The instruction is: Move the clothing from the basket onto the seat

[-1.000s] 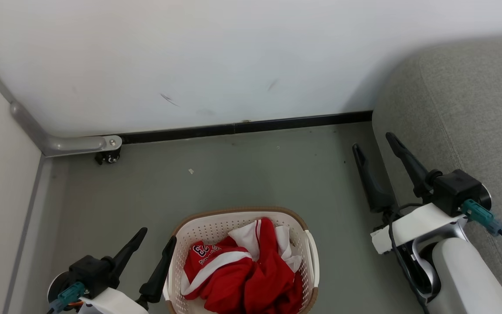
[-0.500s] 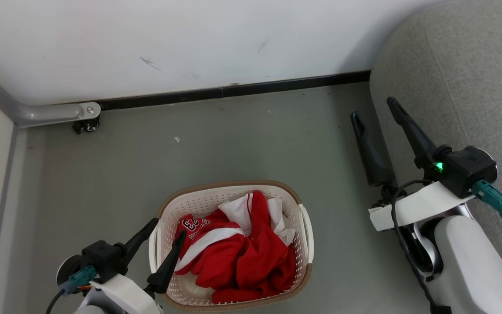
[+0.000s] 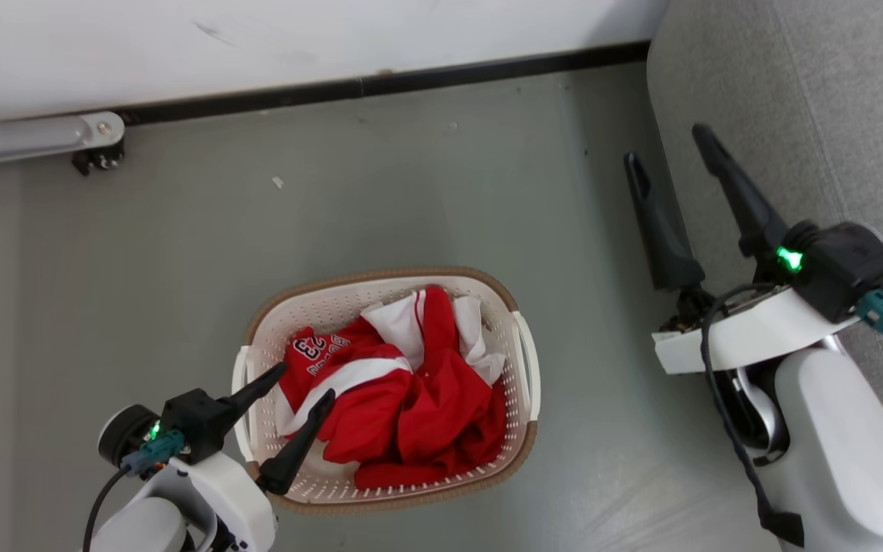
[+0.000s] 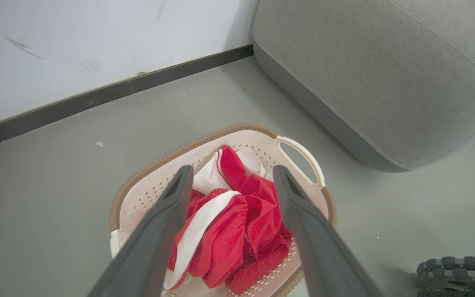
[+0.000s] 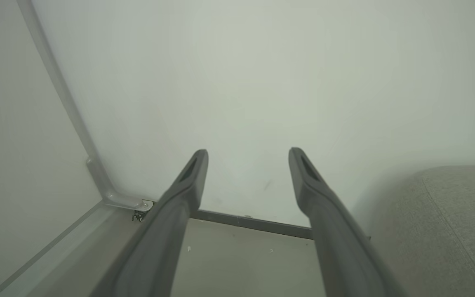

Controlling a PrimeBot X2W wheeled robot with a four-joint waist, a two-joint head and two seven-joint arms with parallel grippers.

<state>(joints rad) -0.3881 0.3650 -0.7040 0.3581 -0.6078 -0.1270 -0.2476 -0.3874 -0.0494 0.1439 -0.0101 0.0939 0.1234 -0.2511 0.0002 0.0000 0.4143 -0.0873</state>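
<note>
A heap of red clothing (image 3: 403,399) (image 4: 237,222) with white trim and printed numbers lies in the cream basket (image 3: 522,360) (image 4: 299,150), which stands on the grey floor. My left gripper (image 3: 305,382) (image 4: 232,175) is open above the basket's left side, its fingers over the clothing with nothing between them. My right gripper (image 3: 667,146) (image 5: 248,154) is open and empty, held up beside the light-grey seat (image 3: 809,100) (image 4: 377,82) (image 5: 447,222) and pointing toward the wall.
A white wall with a black skirting strip (image 3: 380,80) runs along the back. A grey metal bracket with a small caster (image 3: 96,157) sits at the back left corner. One of my wheels (image 4: 460,270) shows at the left wrist view's lower right.
The head camera has tilted down, so the whole scene has slid up and the basket shows in full. My left gripper has moved from beside the basket to over the clothing.
</note>
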